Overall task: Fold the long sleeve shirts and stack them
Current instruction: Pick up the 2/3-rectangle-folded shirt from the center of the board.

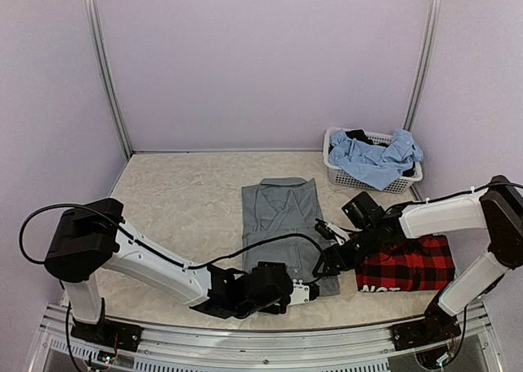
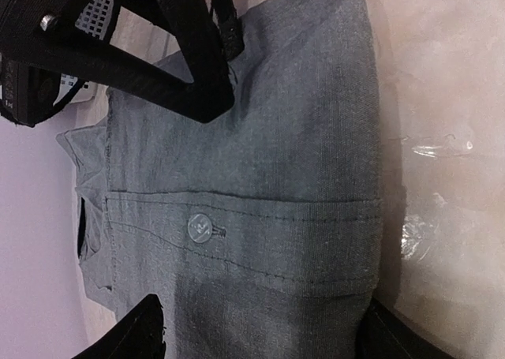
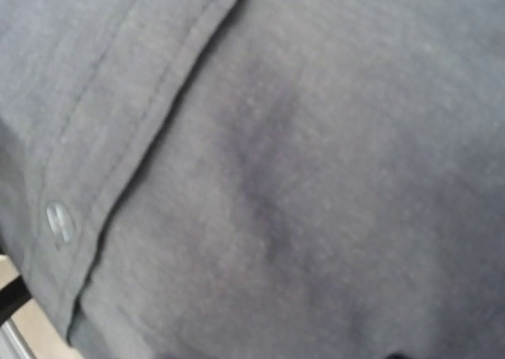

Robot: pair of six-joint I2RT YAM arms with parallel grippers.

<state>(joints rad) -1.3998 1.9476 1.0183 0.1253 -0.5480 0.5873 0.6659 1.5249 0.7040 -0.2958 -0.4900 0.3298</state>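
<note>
The plain grey collared button-up shirt point(image 1: 278, 221) lies folded into a neat upright rectangle at the middle of the cream, mottled worktop point(image 1: 180, 200), with its collar toward 12 o'clock. Its cloth is a fine, matte weave. The left wrist view shows a flat band edged with two rows of dark stitching, and a small round translucent button point(image 2: 200, 227) sewn at the band's centre. Just beside the grey shirt, at its 3 to 4 o'clock, sits the red-and-black plaid flannel shirt point(image 1: 409, 264). It is folded to a blocky rectangle and looks soft. White block lettering point(image 1: 377, 289) runs along its 6 o'clock edge; the letters are cut off there and look like "NOT", and no more can be read. A white plastic lattice-walled basket point(image 1: 347, 178) stands at 1 o'clock of the grey shirt, holding crumpled light blue cloth point(image 1: 372, 161). The left gripper point(image 2: 262, 327) is at the grey shirt's 5 o'clock edge, its black jaws standing wide with the folded cloth lying between them. The right gripper point(image 1: 328, 262) sits at the grey shirt's 4 o'clock edge. Its own camera is filled with grey fabric, a stitched seam and one pale button, and I cannot tell whether its jaws are spread or pinching cloth.
</note>
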